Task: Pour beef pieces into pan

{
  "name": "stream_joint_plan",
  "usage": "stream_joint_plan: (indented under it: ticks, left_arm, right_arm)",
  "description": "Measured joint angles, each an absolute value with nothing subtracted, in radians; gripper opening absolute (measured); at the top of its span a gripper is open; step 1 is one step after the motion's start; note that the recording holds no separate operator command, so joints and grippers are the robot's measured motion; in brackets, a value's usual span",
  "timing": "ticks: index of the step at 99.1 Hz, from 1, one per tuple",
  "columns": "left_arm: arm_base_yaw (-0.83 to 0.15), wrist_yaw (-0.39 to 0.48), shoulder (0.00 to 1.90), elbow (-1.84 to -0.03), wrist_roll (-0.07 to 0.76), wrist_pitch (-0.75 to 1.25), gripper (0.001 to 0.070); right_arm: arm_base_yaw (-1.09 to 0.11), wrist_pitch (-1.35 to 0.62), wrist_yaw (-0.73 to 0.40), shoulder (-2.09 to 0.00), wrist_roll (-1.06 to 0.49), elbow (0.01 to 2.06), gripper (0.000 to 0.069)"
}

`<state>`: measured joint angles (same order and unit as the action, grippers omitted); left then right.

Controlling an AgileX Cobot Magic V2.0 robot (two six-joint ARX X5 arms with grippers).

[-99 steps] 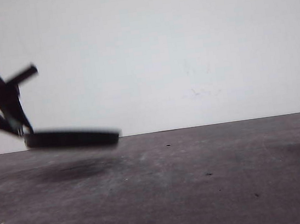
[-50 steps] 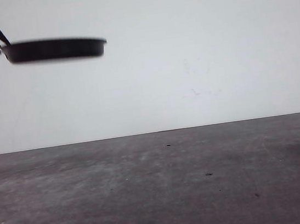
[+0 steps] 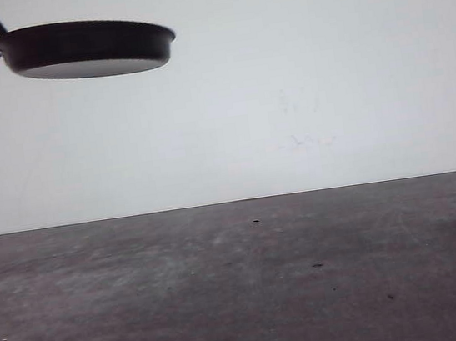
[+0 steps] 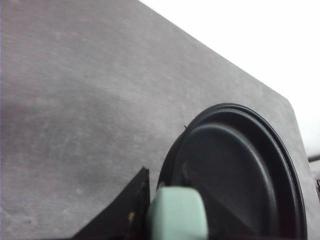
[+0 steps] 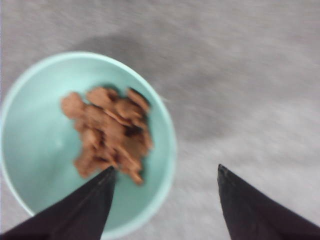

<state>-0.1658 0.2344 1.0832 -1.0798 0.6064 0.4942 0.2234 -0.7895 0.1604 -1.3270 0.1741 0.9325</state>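
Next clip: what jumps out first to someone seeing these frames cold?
The black pan held high above the table at the front view's upper left, its mint handle in the left pincer. Next, the heap of beef pieces in a teal bowl on the table, with the right pincer open above its rim.
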Motion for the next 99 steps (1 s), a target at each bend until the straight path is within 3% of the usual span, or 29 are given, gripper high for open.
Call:
stream_joint_plan:
  ticks: [25, 41, 52, 99]
  left_arm:
    - [-0.208, 0.207, 1.083, -1.08, 0.596, 0.478, 0.0055]
    - [-0.214, 0.204, 1.083, -1.08, 0.591, 0.471, 0.0055]
    - [-0.214, 0.198, 1.083, -1.08, 0.591, 0.471, 0.0055]
    - [-0.214, 0.156, 1.084, -1.08, 0.576, 0.471, 0.0055]
  right_arm:
    - [0.224, -0.766, 0.149, -1.393, 0.186, 0.933, 0.0385]
    - [0.224, -0.746, 0.128, -1.435, 0.187, 0.933, 0.022]
    - [0.224, -0.719, 0.131, -1.451, 0.188, 0.933, 0.015]
    - [0.223, -0.68, 0.188, -1.57, 0.189, 0.933, 0.0112]
